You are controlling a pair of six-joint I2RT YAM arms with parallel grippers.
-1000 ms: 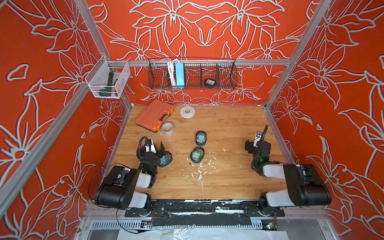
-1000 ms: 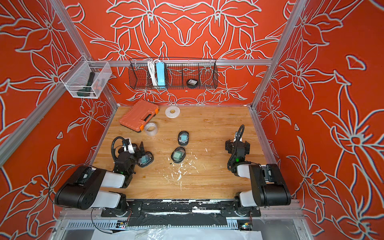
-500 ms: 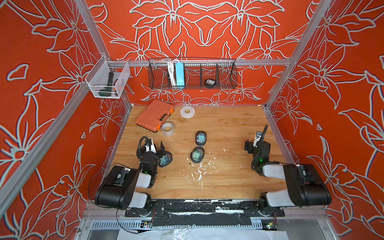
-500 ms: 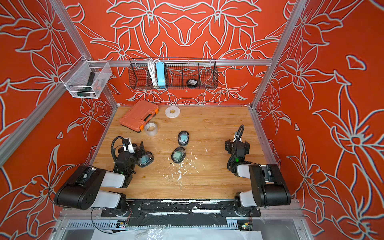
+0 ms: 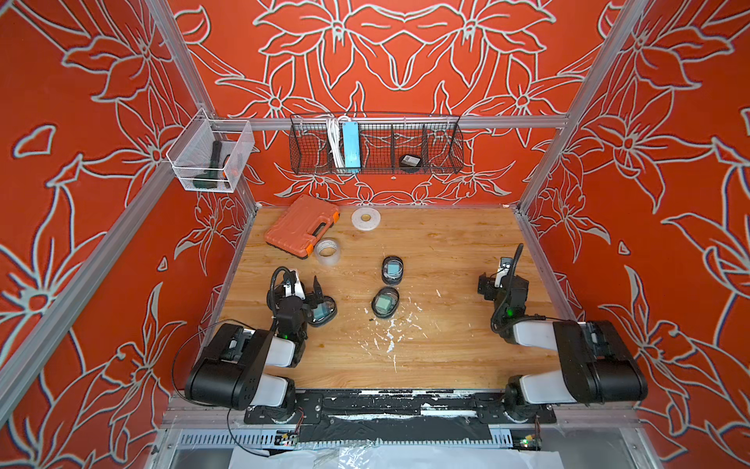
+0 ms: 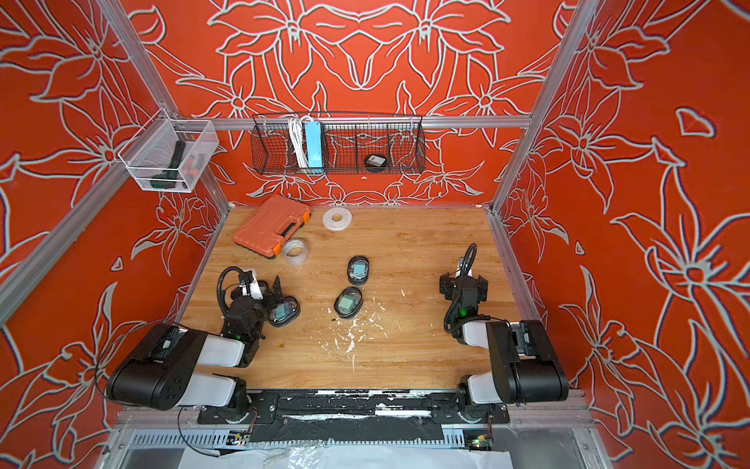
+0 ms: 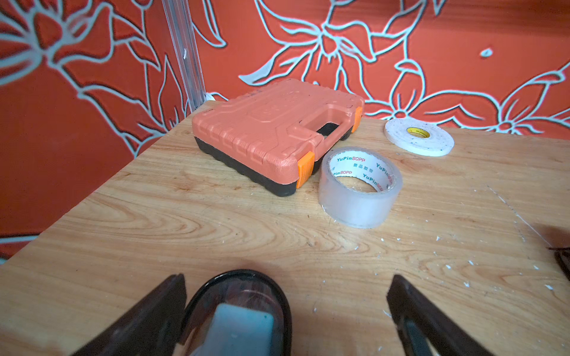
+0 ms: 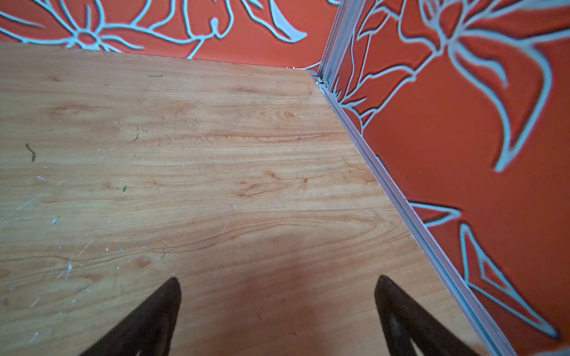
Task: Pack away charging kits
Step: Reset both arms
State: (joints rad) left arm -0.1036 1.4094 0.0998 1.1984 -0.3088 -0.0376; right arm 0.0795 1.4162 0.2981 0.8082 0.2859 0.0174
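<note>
Four oval black-rimmed pouches with teal adapters under clear tops lie on the wooden table [image 5: 446, 357]. In both top views one pouch [image 5: 392, 269] [image 6: 358, 270] lies mid-table and a second [image 5: 385, 302] [image 6: 348, 302] just in front of it. A third pouch [image 5: 322, 312] [image 7: 237, 311] lies between the fingers of my left gripper [image 5: 306, 290] [image 7: 288, 286]. That gripper is open; the pouch sits close beside one finger, far from the other. My right gripper [image 5: 502, 280] [image 8: 277, 283] is open over bare wood near the right wall.
An orange tool case [image 5: 302, 225], a clear tape roll [image 5: 328, 251] and a flat white tape roll [image 5: 366, 218] sit at the back left. A wire basket [image 5: 375, 166] on the back wall holds a blue power strip [image 5: 351, 146] and a dark pouch [image 5: 410, 161]. A clear bin [image 5: 209, 156] hangs on the left wall.
</note>
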